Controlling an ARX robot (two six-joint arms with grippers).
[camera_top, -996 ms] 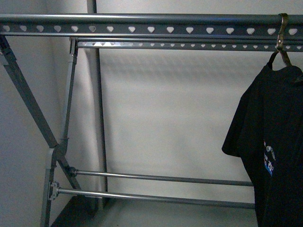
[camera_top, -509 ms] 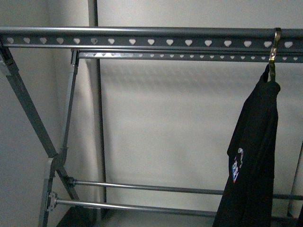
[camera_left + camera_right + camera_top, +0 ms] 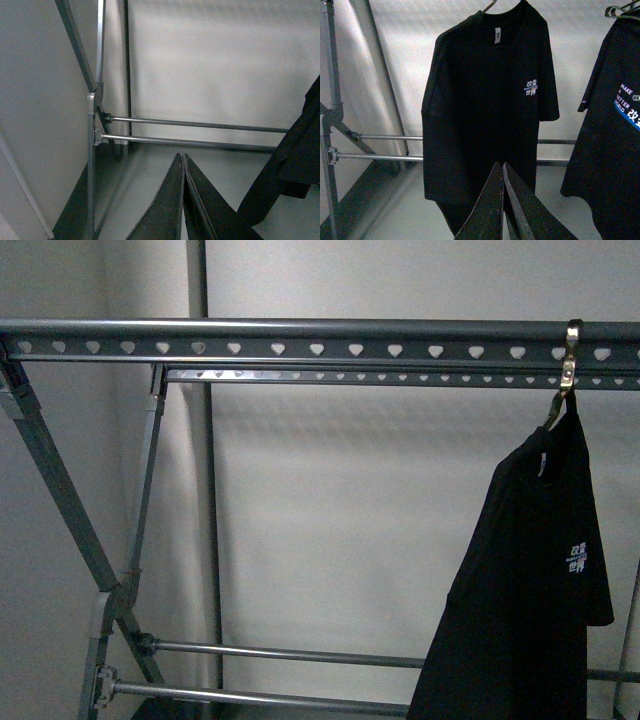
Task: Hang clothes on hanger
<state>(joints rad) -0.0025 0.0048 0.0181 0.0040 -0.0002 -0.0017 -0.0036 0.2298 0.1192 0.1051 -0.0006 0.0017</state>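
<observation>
White wall fills the background in all views, plain and without marks; before it stands the grey clothes rack (image 3: 300,345), with heart-shaped holes in a row along its upper rails, crossed legs at the left side and two thin round bars low down; in the front view the black T-shirt (image 3: 530,590) hangs at the far right end of the upper rail from a shiny metal hook (image 3: 570,360), turned partly sideways, with small white Chinese characters on the chest; no arm shows in this view; in the right wrist view the same T-shirt (image 3: 490,110) hangs flat and open, a small label at the inside of the neck and the white characters on the chest; the right gripper (image 3: 503,170) has its two dark fingers pressed together to a point, holding nothing, and this point lies in front of the lower hem of the shirt; I cannot tell if it touches the cloth; a second black T-shirt (image 3: 615,130) with the print "MAKE A BETTER WORLD" and a blue stripe hangs beside the first one; in the left wrist view the left gripper (image 3: 183,162) is also pressed closed and empty, pointing toward the low bars of the rack, and the black cloth reaches in from the picture's right edge to right beside its right finger.
</observation>
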